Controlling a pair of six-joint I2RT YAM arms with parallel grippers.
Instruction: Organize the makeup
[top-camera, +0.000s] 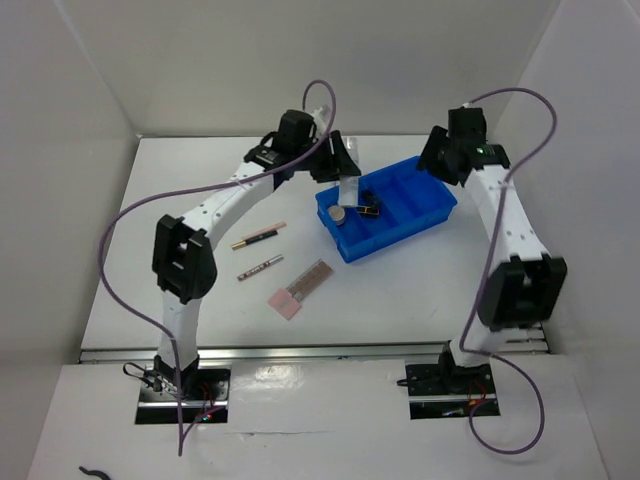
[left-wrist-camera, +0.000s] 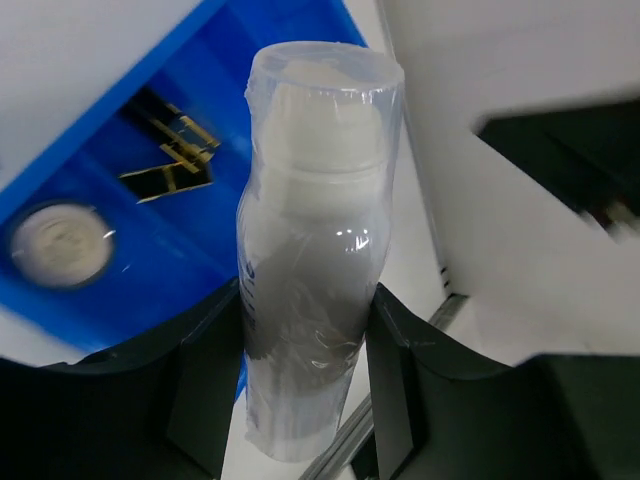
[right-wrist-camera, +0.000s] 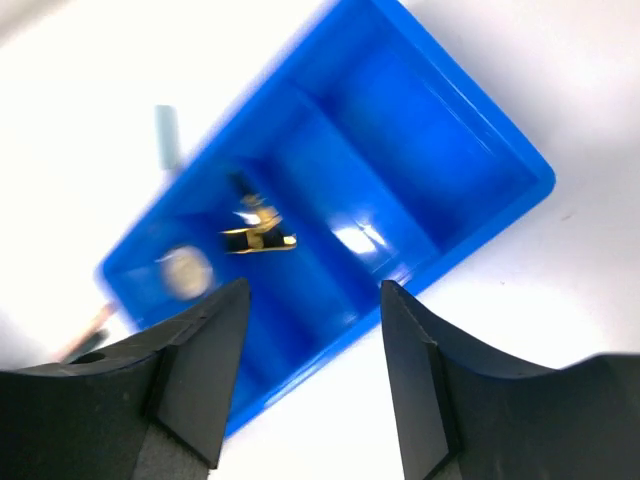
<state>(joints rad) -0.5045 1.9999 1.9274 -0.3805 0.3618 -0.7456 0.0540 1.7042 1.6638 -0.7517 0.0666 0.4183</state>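
Clamped between the left fingers, closest to the lens: clear tube, gripped low on its body, cap end pointing away toward the blue tray. Held that way, probably, to go down end-first into a compartment rather than land across a divider. Looks frosted and pale, wrapped in glossy film, white cap under the wrap, slightly waisted below the shoulder, darker in the shade near the grip. From above, seen hanging over the tray's left end, close to a round compact and black-gold lipsticks already lying inside; still well above the tray floor. Nothing visible in the compartments toward the right end. Right fingers spread wide with nothing between, poised above the tray from the far side, likely kept high to leave room for the left arm. Out on the tabletop, well apart from the tray: pink-and-gold pencil and darker pencil, roughly parallel, plus a flat pink palette just beside them toward the near edge. Judged roughly halfway through: tube about to go in, pencils and palette not yet collected.
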